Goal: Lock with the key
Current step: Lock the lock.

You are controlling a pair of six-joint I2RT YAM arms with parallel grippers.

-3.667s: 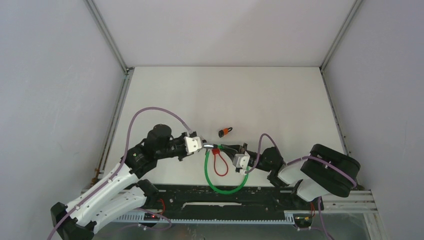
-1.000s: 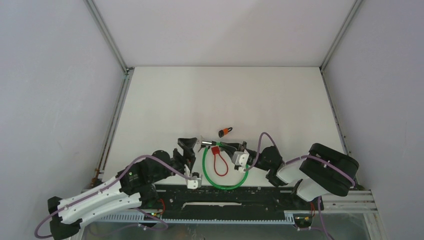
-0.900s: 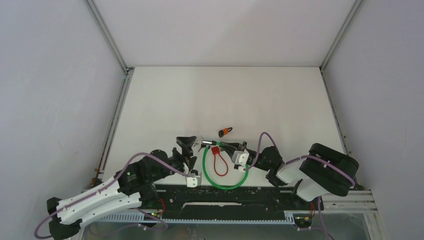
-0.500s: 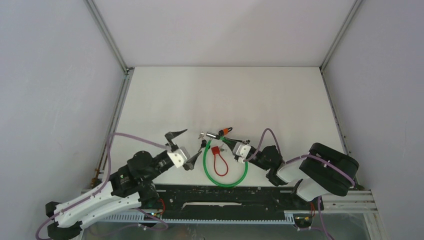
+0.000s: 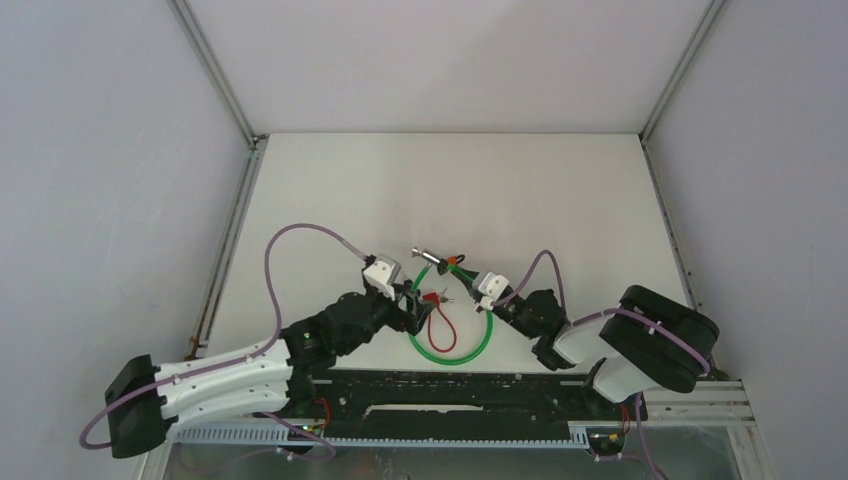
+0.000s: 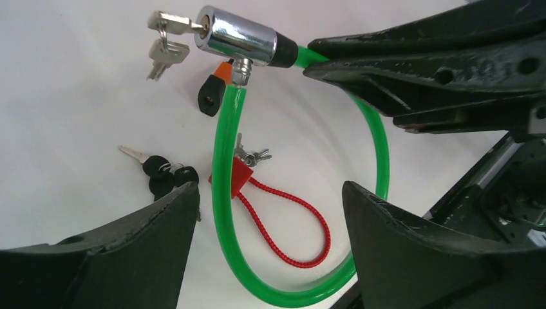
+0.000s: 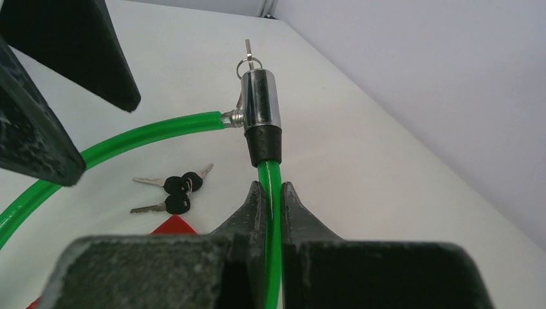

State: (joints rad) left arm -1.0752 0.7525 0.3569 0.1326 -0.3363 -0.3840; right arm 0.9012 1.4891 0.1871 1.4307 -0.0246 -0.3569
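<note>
We see the key (image 6: 169,24) seated in the chrome cylinder (image 6: 238,38) of the green cable lock (image 6: 222,193), near the middle of the tabletop (image 5: 450,180) by its near edge. Our right gripper (image 7: 270,193) pinches the cable just below the cylinder. Our left gripper (image 6: 267,190) gapes wide and empty, short of the key. Insertion looks done; the turn seems left.

Red cable lock (image 6: 241,179) was lying on the white table (image 5: 540,190), two black-headed keys (image 6: 158,170) just beside it, and a small orange-and-black padlock (image 6: 211,93) sat near them.
</note>
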